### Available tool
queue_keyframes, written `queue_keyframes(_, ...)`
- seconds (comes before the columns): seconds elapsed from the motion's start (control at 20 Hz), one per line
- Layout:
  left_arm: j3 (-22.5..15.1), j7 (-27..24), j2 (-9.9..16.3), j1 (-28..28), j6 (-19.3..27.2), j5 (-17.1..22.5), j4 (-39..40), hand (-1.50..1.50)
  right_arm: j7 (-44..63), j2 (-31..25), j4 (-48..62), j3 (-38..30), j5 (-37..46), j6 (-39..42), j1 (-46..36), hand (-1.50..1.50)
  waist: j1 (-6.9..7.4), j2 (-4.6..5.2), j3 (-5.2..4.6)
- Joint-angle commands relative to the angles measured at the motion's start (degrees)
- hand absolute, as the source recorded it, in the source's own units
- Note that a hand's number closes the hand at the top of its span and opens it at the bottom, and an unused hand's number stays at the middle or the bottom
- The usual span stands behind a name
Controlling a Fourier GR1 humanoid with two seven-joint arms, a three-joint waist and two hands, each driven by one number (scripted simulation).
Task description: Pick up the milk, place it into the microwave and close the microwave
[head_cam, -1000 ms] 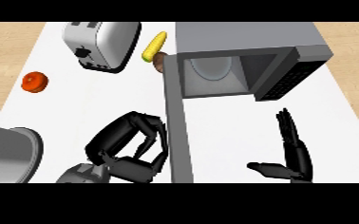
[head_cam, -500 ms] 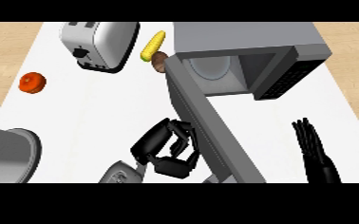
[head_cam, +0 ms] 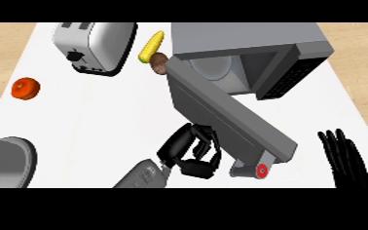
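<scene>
Left hand (head_cam: 191, 151) is curling its fingers against the outer face of the microwave door (head_cam: 226, 119), holding nothing; the door is hanging half open. Right hand (head_cam: 343, 158) is resting open at the lower right edge, fingers straight. Milk can't be made out inside the microwave (head_cam: 251, 53). Toaster (head_cam: 93, 44), corn (head_cam: 151, 48) and tomato (head_cam: 26, 87) are sitting on the surface (head_cam: 86, 117).

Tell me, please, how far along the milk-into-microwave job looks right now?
Milk isn't visible on the counter, so it may already be inside, though I can't confirm. In hand: the left hand, fingers curled, sits against the microwave door, which is partly swung. Left: shutting it fully. The right hand rests open.
</scene>
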Motion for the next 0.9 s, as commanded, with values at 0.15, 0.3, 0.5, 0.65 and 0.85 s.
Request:
queue_keyframes(0.15, -8.7, -2.9, -0.3, -7.5, 8.1, 12.7, 4.1, 1.5, 7.1, -2.0, -10.0, 0.4, -4.8, 3.0, 2.2, -1.5, -1.5, 0.69, -0.01)
queue_keyframes(0.3, -11.3, -3.9, -0.3, -7.3, 10.9, 17.1, 3.1, 1.5, 9.0, -1.8, -13.2, 2.9, -5.5, 4.2, 2.7, -1.5, -2.96, 0.96, -0.1)
queue_keyframes(0.5, -11.1, -5.3, -0.3, -9.6, 16.5, 21.4, 2.7, 1.5, 11.4, -3.9, -16.4, 1.5, -5.9, 4.0, 2.1, -1.5, -4.72, 1.3, -0.21)
queue_keyframes(0.65, -10.3, -5.4, -0.3, -12.0, 21.7, 24.8, 2.5, 1.5, 12.8, -5.1, -17.9, 1.4, -6.2, 4.6, 2.1, -1.5, -5.01, 1.22, -0.14)
queue_keyframes(0.85, -10.0, -5.4, -0.3, -14.4, 27.3, 28.4, 3.8, 1.5, 14.4, -6.8, -19.9, -0.3, -7.1, 4.6, 1.3, -1.5, -6.32, 1.58, -0.1)
